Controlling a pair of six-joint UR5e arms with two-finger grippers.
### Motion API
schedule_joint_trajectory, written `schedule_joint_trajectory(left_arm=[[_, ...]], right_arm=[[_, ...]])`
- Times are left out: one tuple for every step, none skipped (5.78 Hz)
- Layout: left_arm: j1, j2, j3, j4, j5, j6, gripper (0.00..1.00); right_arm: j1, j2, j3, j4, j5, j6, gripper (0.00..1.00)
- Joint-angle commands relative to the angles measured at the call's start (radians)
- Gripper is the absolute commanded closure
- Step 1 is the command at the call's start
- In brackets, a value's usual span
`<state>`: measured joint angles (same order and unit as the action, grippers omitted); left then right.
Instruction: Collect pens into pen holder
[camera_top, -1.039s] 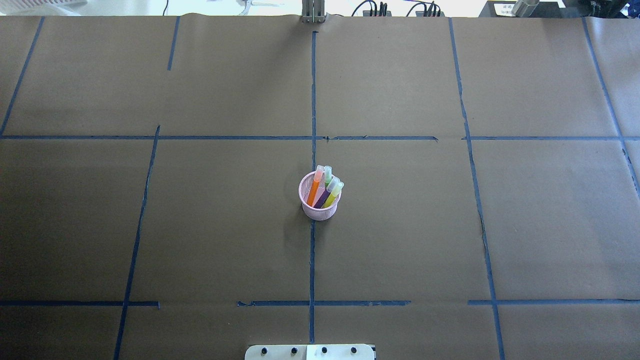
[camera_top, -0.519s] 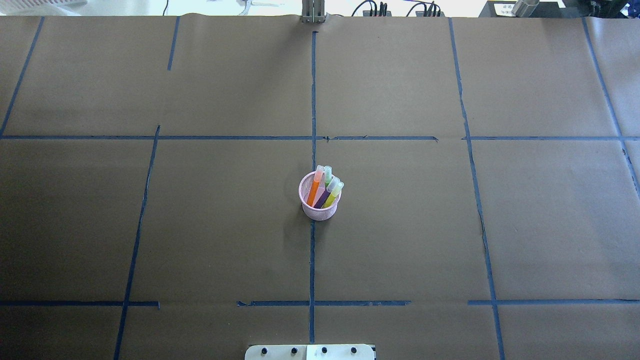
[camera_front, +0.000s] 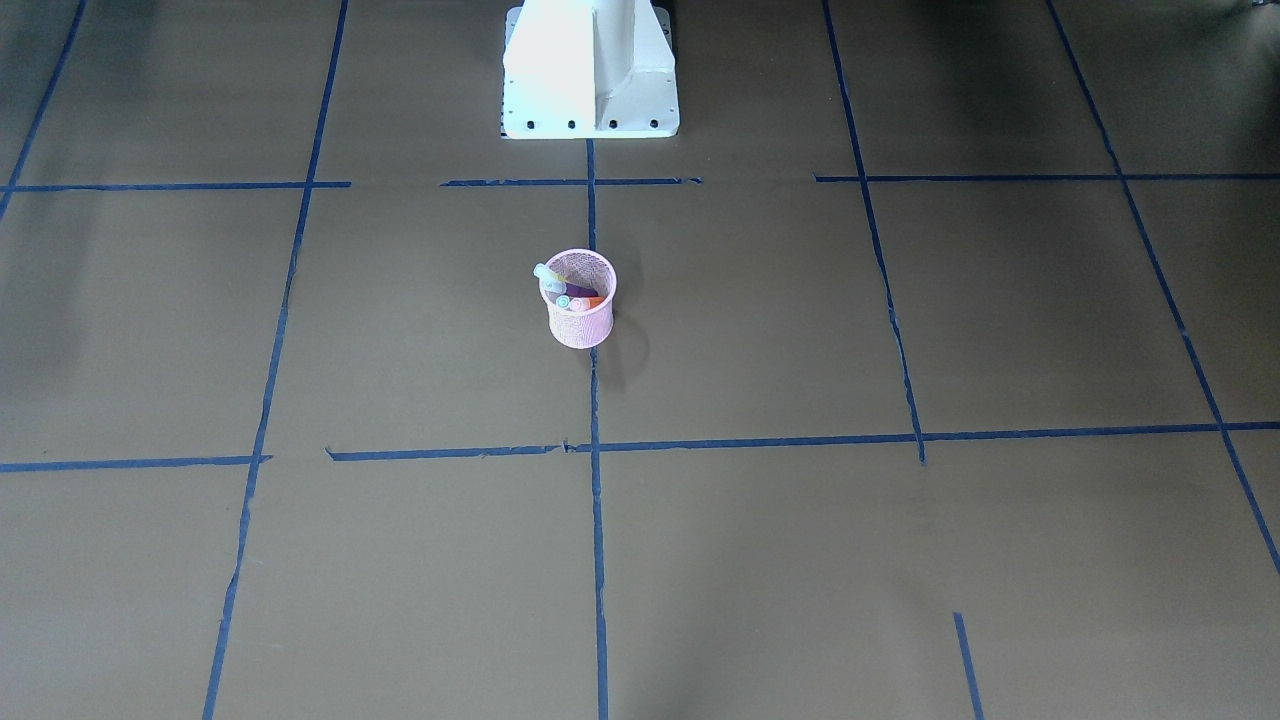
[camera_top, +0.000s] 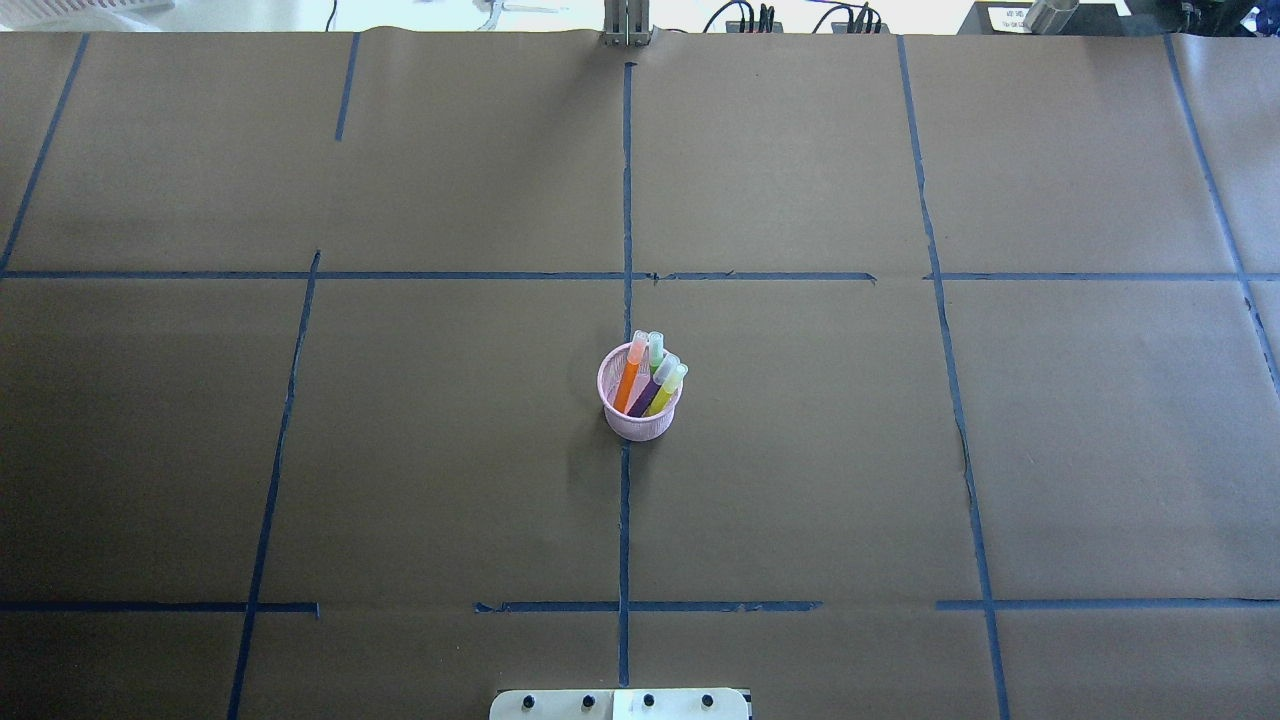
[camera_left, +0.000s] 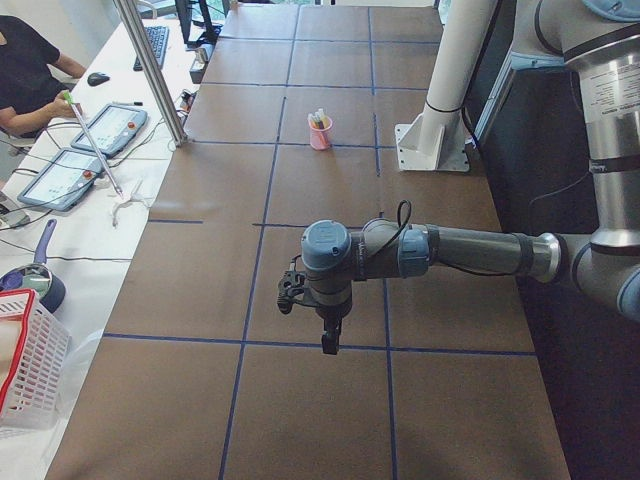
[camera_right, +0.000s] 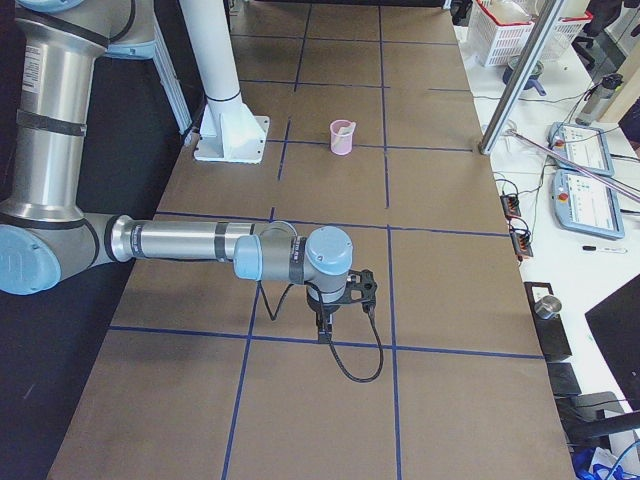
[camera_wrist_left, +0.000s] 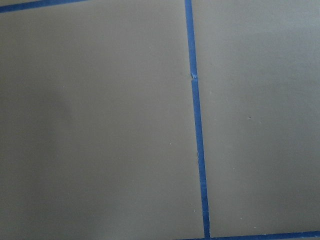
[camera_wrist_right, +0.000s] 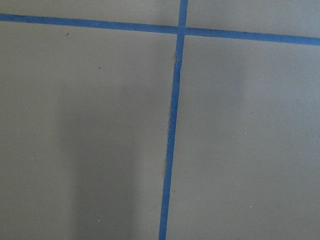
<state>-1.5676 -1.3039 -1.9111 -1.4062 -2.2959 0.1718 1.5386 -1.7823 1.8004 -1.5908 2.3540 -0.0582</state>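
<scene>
The pink mesh pen holder (camera_top: 640, 424) stands upright at the table's middle, on a blue tape line; it also shows in the front-facing view (camera_front: 580, 326). The pens stand inside it and lean on its rim: an orange pen (camera_top: 628, 384), a purple pen, a yellow pen and a green pen (camera_top: 664, 390), pale caps up. My left gripper (camera_left: 328, 345) hangs over bare paper, far from the holder (camera_left: 320, 135). My right gripper (camera_right: 322, 330) also hangs over bare paper, far from the holder (camera_right: 341, 140). I cannot tell whether either is open or shut. Both wrist views hold only paper and tape.
Brown paper with blue tape lines covers the table. The white robot base (camera_front: 590, 70) stands at the robot's edge. A person (camera_left: 25, 70) sits at a side bench with tablets (camera_left: 70, 170), a metal post (camera_left: 150, 70) and a white basket (camera_left: 25, 360).
</scene>
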Motion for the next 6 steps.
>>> schedule_joint_trajectory(left_arm=[[0.001,-0.003,0.003,0.0,0.001,0.005,0.0],[0.001,-0.002,0.009,-0.005,0.001,0.003,0.0],[0.001,0.0,0.014,-0.005,0.004,0.0,0.0],[0.001,-0.002,0.023,-0.007,0.006,-0.003,0.0],[0.001,-0.002,0.026,-0.007,0.01,0.0,0.0],[0.001,-0.002,0.033,-0.007,0.012,0.002,0.0]], right_arm=[[0.0,0.0,0.002,0.0,0.001,0.0,0.0],[0.0,0.0,0.001,0.0,0.002,0.004,0.0],[0.0,-0.002,0.0,0.0,0.002,0.009,0.0],[0.0,-0.002,0.0,0.0,0.002,0.008,0.0],[0.0,-0.002,0.0,0.002,0.002,0.008,0.0],[0.0,-0.002,0.0,0.002,0.002,0.009,0.0]])
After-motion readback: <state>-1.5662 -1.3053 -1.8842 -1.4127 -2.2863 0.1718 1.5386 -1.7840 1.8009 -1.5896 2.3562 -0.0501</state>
